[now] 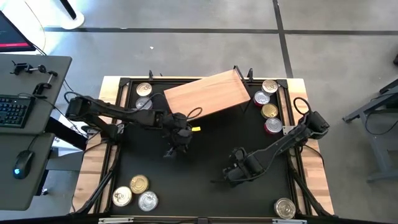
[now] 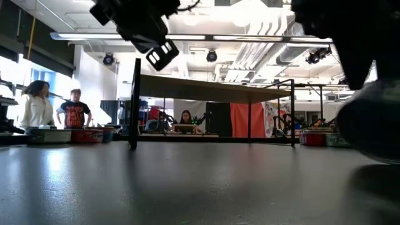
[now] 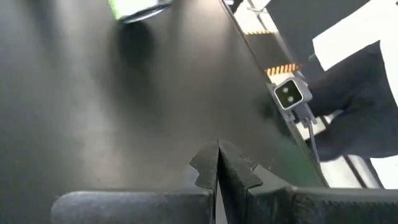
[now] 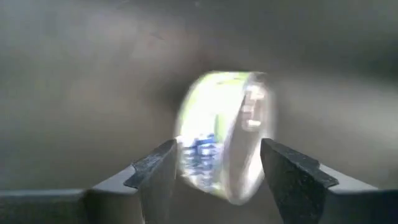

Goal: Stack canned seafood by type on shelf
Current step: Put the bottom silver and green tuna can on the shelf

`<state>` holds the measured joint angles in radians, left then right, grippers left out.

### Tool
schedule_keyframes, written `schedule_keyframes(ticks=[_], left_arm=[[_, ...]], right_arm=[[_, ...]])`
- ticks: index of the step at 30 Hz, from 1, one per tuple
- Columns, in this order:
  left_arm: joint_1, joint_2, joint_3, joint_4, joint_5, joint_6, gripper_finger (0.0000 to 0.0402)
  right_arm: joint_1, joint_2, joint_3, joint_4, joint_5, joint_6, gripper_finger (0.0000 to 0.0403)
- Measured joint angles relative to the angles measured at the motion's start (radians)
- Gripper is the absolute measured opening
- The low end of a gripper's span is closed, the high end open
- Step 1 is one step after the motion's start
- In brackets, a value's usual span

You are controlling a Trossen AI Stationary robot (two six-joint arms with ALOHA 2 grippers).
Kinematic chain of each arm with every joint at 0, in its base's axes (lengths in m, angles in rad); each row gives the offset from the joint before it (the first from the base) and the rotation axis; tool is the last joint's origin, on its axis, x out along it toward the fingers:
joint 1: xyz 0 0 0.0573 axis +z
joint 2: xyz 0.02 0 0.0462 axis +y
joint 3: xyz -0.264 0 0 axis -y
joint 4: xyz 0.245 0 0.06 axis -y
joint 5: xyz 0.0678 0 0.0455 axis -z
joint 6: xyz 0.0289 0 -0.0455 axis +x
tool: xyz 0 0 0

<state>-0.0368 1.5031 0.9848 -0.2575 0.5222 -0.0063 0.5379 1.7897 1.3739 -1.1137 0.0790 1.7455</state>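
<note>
The shelf (image 1: 208, 93) is a light-brown wooden board at the far middle, raised on dark legs in the low view (image 2: 212, 87). My right gripper (image 1: 233, 171) is low over the mat, right of centre. It is open, with a blurred green-labelled can (image 4: 224, 140) between its fingers, the can's shiny lid turned toward one finger. My left gripper (image 1: 176, 146) is shut and empty above the mat's middle, as its wrist view (image 3: 217, 162) shows. Other cans lie at the far left (image 1: 143, 90), far right (image 1: 270, 111), near left (image 1: 137, 191) and near right (image 1: 285, 208). My right gripper has one finger (image 4: 158, 171) on each side of the green-labelled can's label side and lid (image 4: 252, 118). I cannot tell whether they touch it. The can shows blurred while the fingers show sharp.
A small yellow piece (image 1: 195, 129) is on my left arm by its gripper. Pale wooden strips (image 1: 93, 168) edge the black mat on both sides. A desk with a keyboard (image 1: 15, 112) stands left of the table. People stand and sit in the room behind (image 2: 75, 112).
</note>
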Motion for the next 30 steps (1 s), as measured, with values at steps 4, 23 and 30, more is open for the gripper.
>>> schedule_keyframes(ticks=[4, 23, 30], left_arm=[[0.0, -0.031, 0.0, -0.007, -0.063, 0.0, 0.0], [-0.05, 0.187, 0.026, 0.5, -0.222, -0.108, 0.0], [-0.133, 0.422, 0.28, 0.509, -0.296, -0.013, 0.0]], right_arm=[[-0.016, 0.0, 0.001, -0.002, 0.0, -0.043, 0.0222], [0.093, -0.162, -0.264, 0.066, -0.091, -0.134, 0.0015], [0.218, -0.445, -0.503, 0.155, -0.002, 0.207, 0.0004]])
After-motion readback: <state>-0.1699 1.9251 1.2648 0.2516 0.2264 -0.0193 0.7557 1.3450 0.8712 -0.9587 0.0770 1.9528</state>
